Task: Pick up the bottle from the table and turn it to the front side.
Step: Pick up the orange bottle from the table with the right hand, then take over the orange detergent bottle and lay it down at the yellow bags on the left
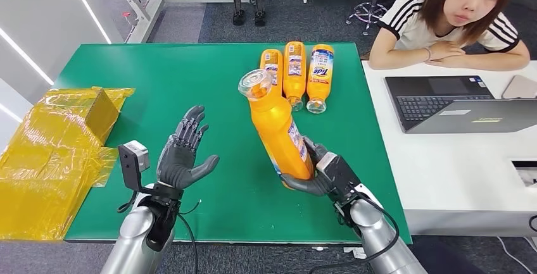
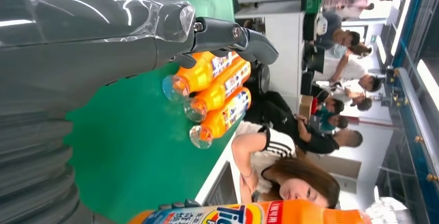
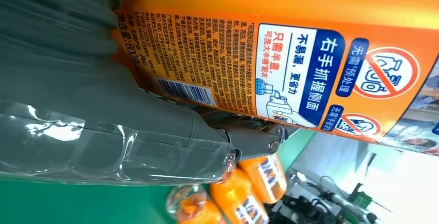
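At frame centre, the right hand (image 1: 323,173) grips the orange Tide detergent bottle (image 1: 277,125) low on its smooth, likely heavy body; the left hand (image 1: 183,154) waits open, holding nothing.

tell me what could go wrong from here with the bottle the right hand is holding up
1. The right hand grips the orange bottle only near its base while it leans cap-up, so it could tip or slip out during the turn.
2. The open left hand hovers apart from the bottle, so nothing would catch it.
3. If it fell forward it might strike the three bottles lying on the green table.
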Robot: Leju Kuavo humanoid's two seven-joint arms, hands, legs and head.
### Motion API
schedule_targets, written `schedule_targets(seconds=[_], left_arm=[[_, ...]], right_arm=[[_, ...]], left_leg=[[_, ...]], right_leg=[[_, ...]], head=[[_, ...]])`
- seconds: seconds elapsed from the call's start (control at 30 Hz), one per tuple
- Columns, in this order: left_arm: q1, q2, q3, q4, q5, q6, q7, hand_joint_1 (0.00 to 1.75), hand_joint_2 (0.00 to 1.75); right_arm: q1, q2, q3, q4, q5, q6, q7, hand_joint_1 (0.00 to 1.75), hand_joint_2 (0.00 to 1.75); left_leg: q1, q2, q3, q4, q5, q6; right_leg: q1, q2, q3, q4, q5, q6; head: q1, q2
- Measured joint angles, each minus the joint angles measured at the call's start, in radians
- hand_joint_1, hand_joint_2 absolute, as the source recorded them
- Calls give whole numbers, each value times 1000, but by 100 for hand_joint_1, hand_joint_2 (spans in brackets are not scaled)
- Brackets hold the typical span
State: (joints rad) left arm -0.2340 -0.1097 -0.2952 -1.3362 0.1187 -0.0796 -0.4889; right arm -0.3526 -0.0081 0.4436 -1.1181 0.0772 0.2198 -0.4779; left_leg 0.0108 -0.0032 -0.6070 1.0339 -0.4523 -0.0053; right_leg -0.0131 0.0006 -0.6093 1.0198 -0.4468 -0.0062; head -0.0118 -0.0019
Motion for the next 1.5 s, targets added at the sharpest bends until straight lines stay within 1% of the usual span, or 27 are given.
schedule_targets(seconds=[0.13, 0.27, 0.5, 0.63, 0.8, 1.07, 1.27, 1.5], left_arm=[[-65, -1, -4, 39, 19, -37, 29, 0, 175], [-131, -4, -7, 88, 38, -84, 53, 0, 175], [-203, -11, -22, 152, 61, -161, 91, 0, 175], [-234, -12, -30, 180, 80, -181, 103, 0, 175], [-252, -11, -34, 193, 92, -195, 107, 0, 175], [-254, -6, -34, 194, 96, -202, 122, 0, 175], [-253, 10, -34, 195, 84, -196, 122, 0, 175], [-253, 37, -27, 194, 70, -190, 119, 0, 175]], right_arm=[[-31, 50, 54, 21, 30, 7, 13, 175, 175], [-67, 95, 105, 60, 34, -19, 25, 174, 175], [-113, 121, 139, 114, 42, -34, 53, 175, 175], [-144, 131, 143, 139, 61, -41, 64, 175, 175], [-170, 139, 152, 163, 80, -44, 78, 175, 175], [-203, 139, 156, 207, 98, -56, 86, 175, 175], [-218, 135, 157, 234, 94, -58, 87, 175, 175], [-216, 113, 150, 243, 88, -59, 91, 175, 175]], left_leg=[[0, 0, 0, 0, 0, 0], [0, 0, 0, 0, 1, -1], [0, 0, 0, 0, 1, -1], [0, 1, 0, 0, 1, -1], [0, 1, 0, 0, 1, -1], [0, 0, 0, 0, 1, -1], [0, 0, 0, 0, 1, -1], [0, 0, 0, 0, 1, -1]], right_leg=[[0, 0, -1, 0, 0, 0], [0, 0, -1, 1, 0, -1], [0, 0, -1, 1, 1, -1], [0, 1, -1, 1, 1, -1], [0, 1, -2, 1, 1, -1], [0, 1, -2, 1, 1, -1], [0, 1, -2, 1, 1, -1], [0, 1, -2, 1, 1, -1]], head=[[0, 0], [0, 0], [0, 0], [0, 0], [0, 0], [0, 0], [0, 0], [0, 0]])
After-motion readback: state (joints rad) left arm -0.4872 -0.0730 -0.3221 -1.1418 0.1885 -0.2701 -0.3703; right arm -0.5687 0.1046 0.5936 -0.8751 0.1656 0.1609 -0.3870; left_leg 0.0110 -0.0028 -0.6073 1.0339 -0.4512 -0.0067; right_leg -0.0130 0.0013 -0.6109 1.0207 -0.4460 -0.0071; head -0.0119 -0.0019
